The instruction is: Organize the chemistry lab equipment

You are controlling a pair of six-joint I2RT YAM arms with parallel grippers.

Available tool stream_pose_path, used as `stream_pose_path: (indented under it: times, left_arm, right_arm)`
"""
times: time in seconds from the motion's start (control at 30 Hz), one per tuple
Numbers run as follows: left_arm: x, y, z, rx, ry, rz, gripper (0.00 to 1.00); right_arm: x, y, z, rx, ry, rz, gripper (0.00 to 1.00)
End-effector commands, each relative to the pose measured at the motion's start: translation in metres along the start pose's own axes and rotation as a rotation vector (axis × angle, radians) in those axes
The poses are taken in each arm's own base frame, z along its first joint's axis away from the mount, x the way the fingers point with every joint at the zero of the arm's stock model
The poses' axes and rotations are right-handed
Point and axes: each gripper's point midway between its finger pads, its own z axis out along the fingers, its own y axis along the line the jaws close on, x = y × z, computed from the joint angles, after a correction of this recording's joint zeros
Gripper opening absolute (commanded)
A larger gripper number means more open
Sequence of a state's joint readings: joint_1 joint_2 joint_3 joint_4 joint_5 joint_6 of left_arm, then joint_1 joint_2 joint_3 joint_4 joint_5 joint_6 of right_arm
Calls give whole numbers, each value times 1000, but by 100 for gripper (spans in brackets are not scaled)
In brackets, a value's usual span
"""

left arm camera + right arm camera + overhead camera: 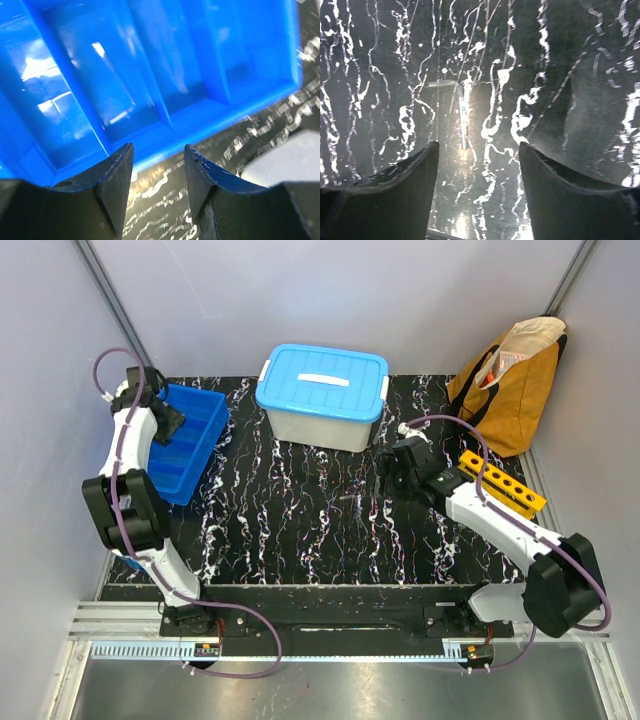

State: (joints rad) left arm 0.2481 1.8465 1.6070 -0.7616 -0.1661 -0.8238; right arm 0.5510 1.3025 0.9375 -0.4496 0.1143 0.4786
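A blue divided tray (pixel 192 440) stands at the table's left edge. My left gripper (pixel 163 416) hovers over it, open and empty. In the left wrist view the gripper (pixel 158 150) is above the tray's rim (pixel 190 125), and faint clear shapes (pixel 107 100) lie in one compartment. A yellow test tube rack (pixel 502 483) lies at the right. My right gripper (pixel 395 475) is open and empty just left of the rack, low over the table. In the right wrist view the gripper (pixel 479 145) faces a thin clear glass tube (pixel 465 117) on the marbled top.
A white box with a blue lid (pixel 322 395) stands at the back middle; its corner shows in the left wrist view (pixel 290 162). A mustard cloth bag (pixel 512 385) leans in the back right corner. The black marbled tabletop (pixel 300 530) spans the space between the arms.
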Motion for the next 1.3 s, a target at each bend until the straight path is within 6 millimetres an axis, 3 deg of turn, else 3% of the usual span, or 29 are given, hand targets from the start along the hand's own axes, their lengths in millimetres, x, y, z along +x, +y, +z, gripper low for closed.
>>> stream_pose_path:
  times: [0.0,0.07,0.23,0.33,0.43,0.67,1.27]
  left_arm:
    - [12,-42,-78,254,-73,280,49]
    - [41,-55,-98,391,-31,379,49]
    - [122,-59,-143,661,93,534,53]
    - [167,-52,-165,829,194,595,57]
    - [198,-35,-175,931,277,638,60]
    - [220,5,-160,898,283,718,62]
    - [225,10,-161,895,292,716,63]
  right_arm:
    - [7,25,13,-120,28,41,60]
    - [16,33,20,-150,64,63,53]
    - [36,36,40,-106,131,44,47]
    - [49,37,51,-79,182,19,45]
    - [55,37,59,-34,195,-12,42]
    - [66,36,76,26,237,-59,38]
    - [92,27,87,169,290,-205,21]
